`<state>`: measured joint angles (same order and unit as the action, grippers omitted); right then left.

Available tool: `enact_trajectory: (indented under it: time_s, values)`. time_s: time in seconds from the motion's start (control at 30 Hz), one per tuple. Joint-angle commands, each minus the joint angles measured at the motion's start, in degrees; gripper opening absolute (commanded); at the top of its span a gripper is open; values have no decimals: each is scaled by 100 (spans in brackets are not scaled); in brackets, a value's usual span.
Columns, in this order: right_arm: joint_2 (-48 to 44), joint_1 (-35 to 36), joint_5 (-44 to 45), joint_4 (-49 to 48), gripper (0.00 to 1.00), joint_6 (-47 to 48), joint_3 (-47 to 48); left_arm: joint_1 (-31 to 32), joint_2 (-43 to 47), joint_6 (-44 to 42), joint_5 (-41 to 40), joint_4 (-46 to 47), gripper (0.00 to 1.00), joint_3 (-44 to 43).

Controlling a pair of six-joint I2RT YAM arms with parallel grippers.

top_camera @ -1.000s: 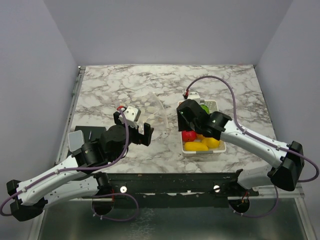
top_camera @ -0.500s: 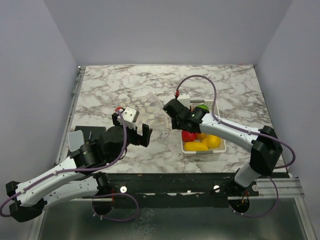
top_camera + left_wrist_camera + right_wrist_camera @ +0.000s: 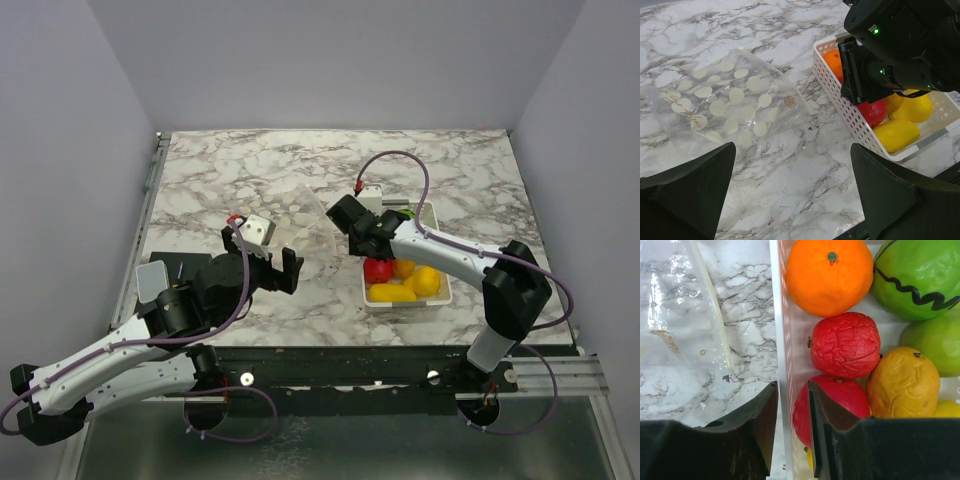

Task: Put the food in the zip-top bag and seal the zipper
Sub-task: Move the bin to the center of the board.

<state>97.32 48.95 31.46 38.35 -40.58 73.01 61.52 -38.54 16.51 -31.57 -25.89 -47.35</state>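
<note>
Trouble: right fingers, narrowly apart, straddle the tray wall, so closing grabs tray, not the food inside. At tray's 9 o'clock the bag lies flat; left fingers gape empty.

Left arm, right arm: white links, bulky black joint housings. Purple cable looped along each. White camera block at each wrist, red plug. Left hand, right hand: matte black wedge fingers. Green lights on right wrist housing.
</note>
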Motion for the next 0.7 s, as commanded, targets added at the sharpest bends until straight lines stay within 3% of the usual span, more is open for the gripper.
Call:
enact_trajectory:
  time_s: [0.0,0.4,0.67]
  values:
    - [146,-60,6,-222,34,-136,-32,5,76,23,-129,-14,99,53]
    - [317,-172,-123,-387,21,-128,-139,1,74,28,-145,-21,99,63]
    - [224,-269,-117,-444,2,4,-360,1,32,25,-163,-21,99,64]
